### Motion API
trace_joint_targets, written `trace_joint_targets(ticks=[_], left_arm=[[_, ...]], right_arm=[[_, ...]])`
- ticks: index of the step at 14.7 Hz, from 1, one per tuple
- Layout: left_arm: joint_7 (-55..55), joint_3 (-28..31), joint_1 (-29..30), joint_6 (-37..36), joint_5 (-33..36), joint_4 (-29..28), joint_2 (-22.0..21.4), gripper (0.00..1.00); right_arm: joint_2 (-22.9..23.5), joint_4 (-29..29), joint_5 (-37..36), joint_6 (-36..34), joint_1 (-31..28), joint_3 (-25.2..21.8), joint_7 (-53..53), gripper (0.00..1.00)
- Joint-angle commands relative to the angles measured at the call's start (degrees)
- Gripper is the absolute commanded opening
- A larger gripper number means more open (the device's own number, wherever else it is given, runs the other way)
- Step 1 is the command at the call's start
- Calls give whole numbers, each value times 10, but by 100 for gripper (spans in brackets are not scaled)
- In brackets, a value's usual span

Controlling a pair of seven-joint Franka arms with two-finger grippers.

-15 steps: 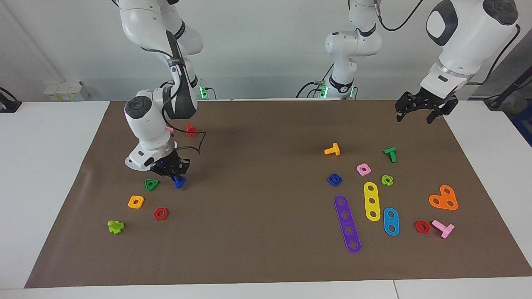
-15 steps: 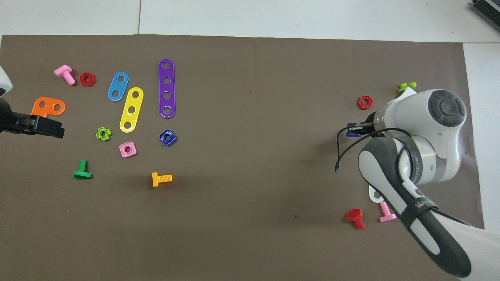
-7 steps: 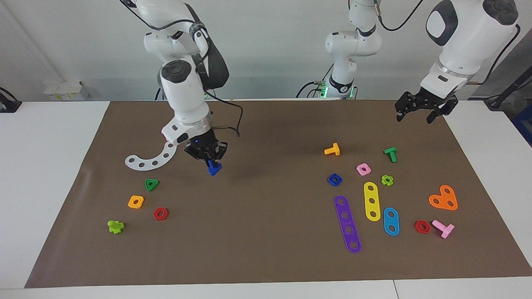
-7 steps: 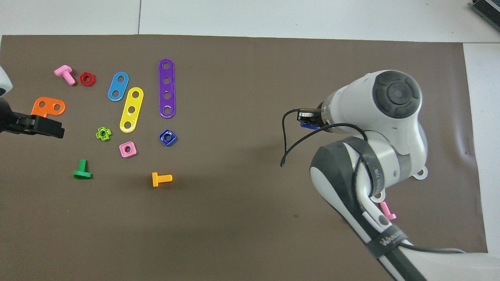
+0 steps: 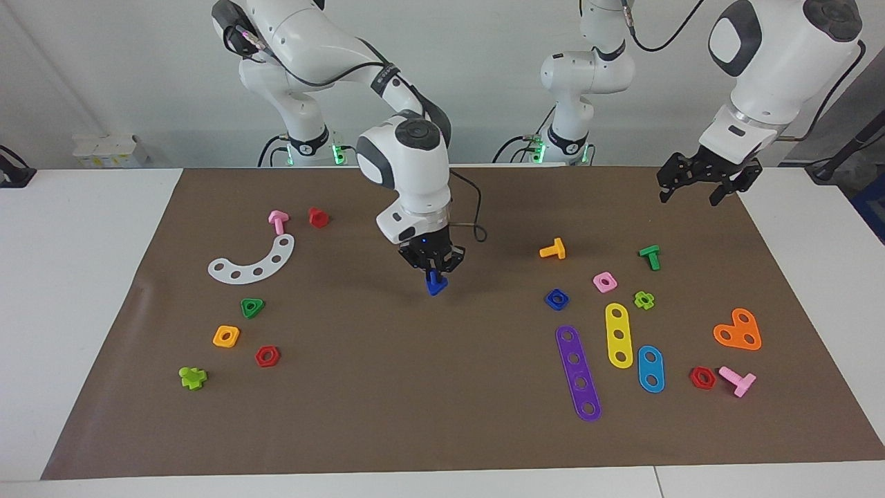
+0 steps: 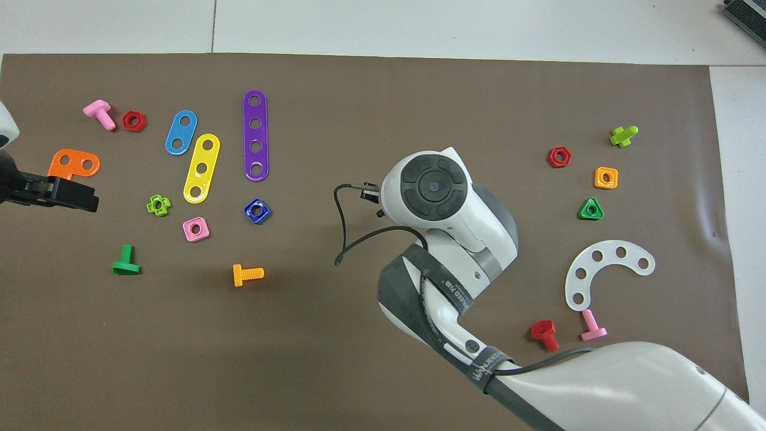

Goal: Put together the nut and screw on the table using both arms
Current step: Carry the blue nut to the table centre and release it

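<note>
My right gripper [image 5: 433, 271] hangs over the middle of the brown mat [image 5: 442, 415], shut on the dark-blue screw [image 5: 435, 282], whose triangular head points down. The overhead view hides that screw under the right arm's wrist [image 6: 432, 187]. The dark-blue nut [image 5: 556, 299] [image 6: 257, 211] lies flat on the mat toward the left arm's end, beside a pink square nut [image 5: 604, 281]. My left gripper [image 5: 698, 188] [image 6: 66, 196] waits open in the air over the middle of the mat's edge at the left arm's end, holding nothing.
Near the blue nut lie an orange bolt [image 5: 553, 249], a green bolt [image 5: 650, 256], purple [image 5: 578, 372], yellow [image 5: 619, 335] and light-blue [image 5: 650, 368] strips. Toward the right arm's end lie a white curved strip [image 5: 253, 261], a green triangular nut [image 5: 252, 307] and a red bolt [image 5: 318, 217].
The right arm has lifted the blue screw from beside the green triangular nut and carried it to over the mat's middle, toward the left arm's end. The left arm has not moved.
</note>
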Motion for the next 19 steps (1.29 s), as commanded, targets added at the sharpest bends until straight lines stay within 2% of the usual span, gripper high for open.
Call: trace_joint_targets(ticks=[1, 3, 6, 7, 8, 9, 15, 17, 19], left_arm=[[3, -4, 5, 9, 9, -22, -17, 100], [3, -4, 5, 9, 9, -22, -17, 100], [3, -4, 5, 9, 9, -22, -17, 100], [2, -4, 5, 9, 9, -22, -17, 100], [1, -5, 5, 7, 9, -21, -17, 100], [2, -4, 2, 6, 9, -22, -17, 100], [4, -5, 1, 9, 9, -21, -17, 100], [-2, -6, -5, 8, 9, -24, -18, 100], [1, -10, -5, 15, 9, -24, -18, 100]], right_arm=[[62, 22, -82, 32, 11, 15, 80, 0], [81, 19, -107, 52, 11, 27, 116, 0], [82, -7, -109, 69, 10, 27, 120, 0], [82, -18, -110, 83, 11, 26, 122, 25], [84, -25, -111, 91, 10, 26, 132, 84], [80, -22, -111, 82, 11, 26, 136, 100], [-47, -16, -99, -11, -24, 18, 106, 100], [-80, -15, -78, -30, -31, -16, 52, 100], [-113, -16, -14, -37, -31, -75, -56, 100]])
